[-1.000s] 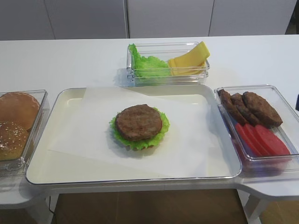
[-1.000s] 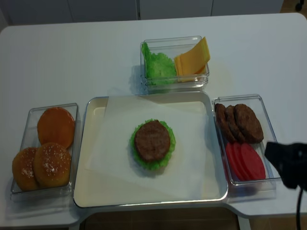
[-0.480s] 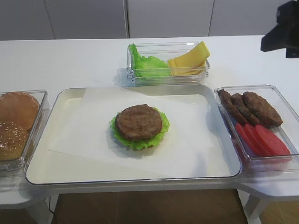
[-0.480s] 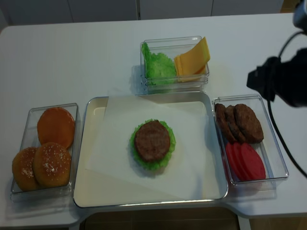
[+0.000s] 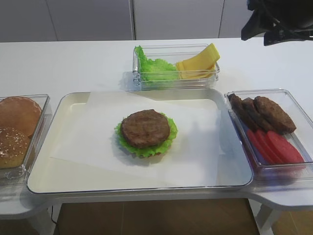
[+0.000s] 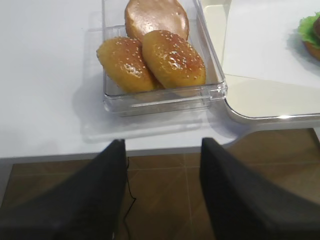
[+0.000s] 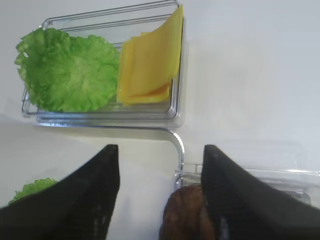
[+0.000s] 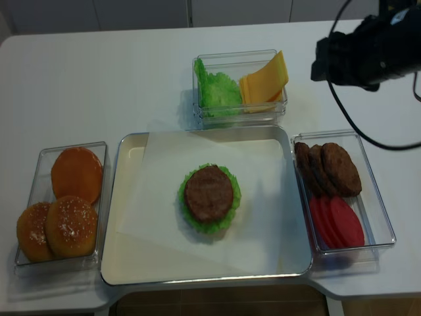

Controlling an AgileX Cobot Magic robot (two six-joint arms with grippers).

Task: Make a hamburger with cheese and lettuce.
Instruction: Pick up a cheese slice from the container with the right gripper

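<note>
Exterior high view: the hamburger sits mid-tray on white paper, patty over a green frill. Behind the tray's far edge a clear box holds the lettuce on its left and the cheese on its right. A box of loose patties and red slices stands at the tray's right edge, buns at its left. The right arm hangs dark over the table's far right corner; a second ago it was out of this view. Pale cabinet fronts stand behind.

Right wrist view: the right gripper stands wide with nothing between its black fingers, above the tray's far right corner, short of the cheese and lettuce box.

Left wrist view: the left gripper is spread wide, holding nothing, off the table's near edge over brown floor, just short of the bun box.

Realsense view: the right arm now hovers beside the cheese box's right end, having come up from the near right edge.
</note>
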